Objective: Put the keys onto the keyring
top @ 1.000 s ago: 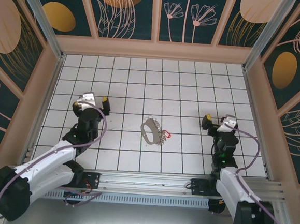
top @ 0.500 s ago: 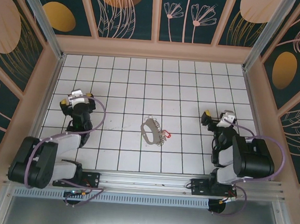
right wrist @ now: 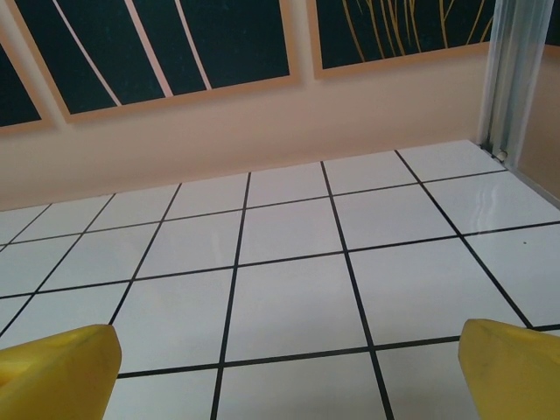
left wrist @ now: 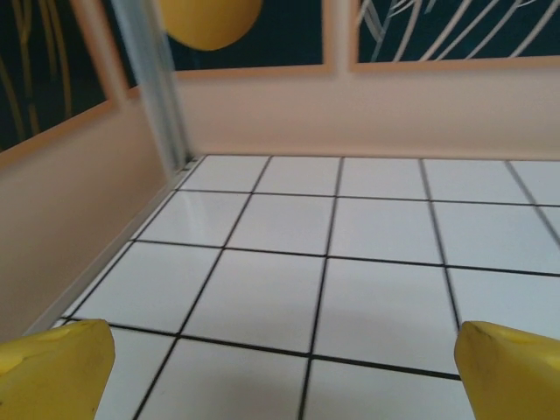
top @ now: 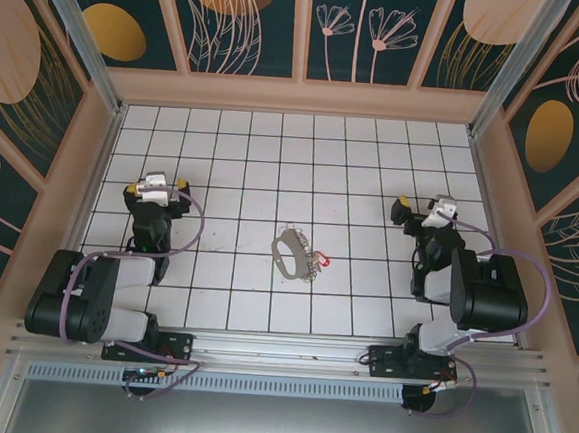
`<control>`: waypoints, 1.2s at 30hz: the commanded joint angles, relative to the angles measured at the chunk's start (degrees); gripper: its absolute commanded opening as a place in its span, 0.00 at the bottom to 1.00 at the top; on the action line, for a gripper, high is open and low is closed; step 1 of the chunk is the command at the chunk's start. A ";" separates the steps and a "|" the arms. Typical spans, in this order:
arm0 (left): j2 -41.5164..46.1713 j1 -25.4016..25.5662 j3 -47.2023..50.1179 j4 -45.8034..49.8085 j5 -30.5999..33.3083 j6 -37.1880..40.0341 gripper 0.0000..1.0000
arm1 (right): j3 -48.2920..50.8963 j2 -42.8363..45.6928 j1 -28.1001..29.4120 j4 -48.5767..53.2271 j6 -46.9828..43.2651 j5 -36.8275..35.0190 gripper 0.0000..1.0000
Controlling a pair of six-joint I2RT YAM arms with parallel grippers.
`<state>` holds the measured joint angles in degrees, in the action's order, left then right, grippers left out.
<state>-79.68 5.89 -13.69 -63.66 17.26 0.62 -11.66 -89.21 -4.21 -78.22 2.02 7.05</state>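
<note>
Red plastic is marking the key (top: 324,260), which is lying just right of centre in the top view, beside the metal cluster on the keyring (top: 289,252). Whether they are touching, I cannot tell. I am judging that the reach is not yet begun. My left claw (top: 156,187) is hovering at the left of the frame and my right claw (top: 421,209) at the right, both spread wide, pinching nothing and well apart from the pair. Next I am needing one claw to steady the ring while the other is taking the key by its head. On the white tiled desk (top: 374,163) I am seeing nothing standing between; the flat key may be resisting a clean pinch.
</note>
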 commanded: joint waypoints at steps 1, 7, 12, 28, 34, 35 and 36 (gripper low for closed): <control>-2.83 -0.27 0.62 -6.76 -4.59 -0.46 0.99 | -0.73 -0.13 0.86 2.54 -0.91 -1.48 0.99; -4.83 -2.49 0.74 -8.20 -5.97 -2.88 0.99 | -0.80 -0.17 0.97 2.60 -0.95 -1.69 0.99; -7.76 -3.51 0.76 -10.95 -5.79 -4.14 0.99 | -0.82 -0.13 0.97 2.56 -0.97 -1.69 0.99; -7.53 -3.69 0.60 -10.21 -6.09 -4.23 0.99 | -0.80 -0.16 1.04 2.55 -1.00 -1.86 0.99; -7.60 -3.69 0.51 -10.08 -6.10 -4.20 0.99 | -0.93 -0.16 1.04 2.85 -0.97 -1.67 0.99; -7.60 -3.75 0.51 -10.08 -6.09 -4.23 0.99 | -0.84 -0.17 1.05 2.81 -1.05 -1.75 0.99; -7.61 -3.69 0.53 -10.08 -6.10 -4.25 0.99 | -0.85 -0.14 1.09 2.82 -1.05 -1.84 0.99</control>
<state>-87.18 2.61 -13.02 -70.96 11.94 -2.66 -11.73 -89.21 -3.64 -74.65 1.80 6.07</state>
